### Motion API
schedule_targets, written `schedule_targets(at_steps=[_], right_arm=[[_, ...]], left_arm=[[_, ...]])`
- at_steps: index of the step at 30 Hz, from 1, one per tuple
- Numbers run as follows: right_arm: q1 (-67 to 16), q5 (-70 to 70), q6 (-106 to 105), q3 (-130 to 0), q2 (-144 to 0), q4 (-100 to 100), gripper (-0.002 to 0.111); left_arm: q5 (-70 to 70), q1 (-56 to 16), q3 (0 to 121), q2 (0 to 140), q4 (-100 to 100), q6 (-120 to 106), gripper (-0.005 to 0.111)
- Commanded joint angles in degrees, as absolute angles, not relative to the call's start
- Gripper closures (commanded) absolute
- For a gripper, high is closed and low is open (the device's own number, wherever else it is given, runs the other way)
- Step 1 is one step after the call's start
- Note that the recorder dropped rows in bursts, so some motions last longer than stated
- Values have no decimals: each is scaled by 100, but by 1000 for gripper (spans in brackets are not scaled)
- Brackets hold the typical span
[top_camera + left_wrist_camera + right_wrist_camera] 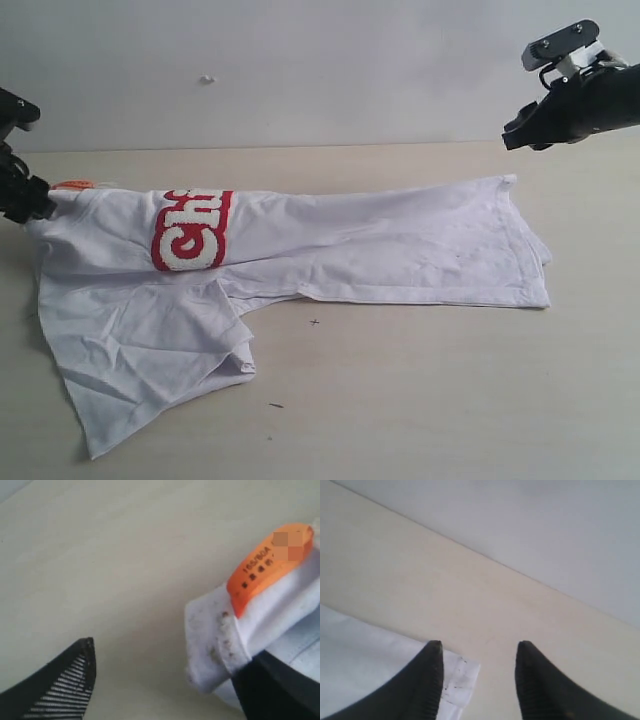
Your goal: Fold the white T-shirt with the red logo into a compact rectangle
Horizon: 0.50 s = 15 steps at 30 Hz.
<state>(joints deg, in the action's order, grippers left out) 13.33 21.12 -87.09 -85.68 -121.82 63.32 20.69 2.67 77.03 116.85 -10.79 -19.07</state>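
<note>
Where your task item lies: the white T-shirt point(400, 250) is flat on the table point(450, 400), stretched crosswise in the exterior view, collar end left, hem end right.
Fold state: body doubled lengthwise into a long band; a wide wrinkled flap spreads toward the camera at the left end. You do not have a compact rectangle yet.
Print: the red logo point(190, 230) faces up near the collar end, wrapped over the fold edge, so you see only its first white letters.
Neck: the orange tag point(272, 562) pokes out of the ribbed collar point(215, 645); dark print on it, too blurred to read surely. The collar rib shows brownish specks.
Left side: your left gripper point(170, 650) is low at the collar end, jaws spread wide, nothing pinched. One finger point(280, 690) is right at the collar cloth, touching or just over it, cannot tell which; the other is well apart over bare table.
Right side: your right gripper point(479, 645) hangs in the air above the hem end, clear of the cloth. Jaws parted, bare table in the gap, nothing held.
Hem: a hem corner point(460, 680) shows beside one fingertip in the right wrist view, with small dark specks.
Table: pale top, a few tiny dark marks point(314, 322) in front of the shirt.
Backdrop: plain white wall point(300, 60) behind.
</note>
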Motion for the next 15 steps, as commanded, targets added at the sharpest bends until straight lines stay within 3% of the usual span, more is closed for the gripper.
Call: schedule_targets(at_steps=[1,6,15], right_arm=[[1345,2837,-8548,-8610,-12191,6326,86],[1345,3238,-7941,-8610,-12194,4872,105],[1331,4079,-6633,-8610,-12522,3230,105]], left_arm=[[2024,289,7766,11618,-842,-1921,36],[2099,289,7840,11542,-524,-1921,36],[2179,289,7993,11136,-67,-1947,36]])
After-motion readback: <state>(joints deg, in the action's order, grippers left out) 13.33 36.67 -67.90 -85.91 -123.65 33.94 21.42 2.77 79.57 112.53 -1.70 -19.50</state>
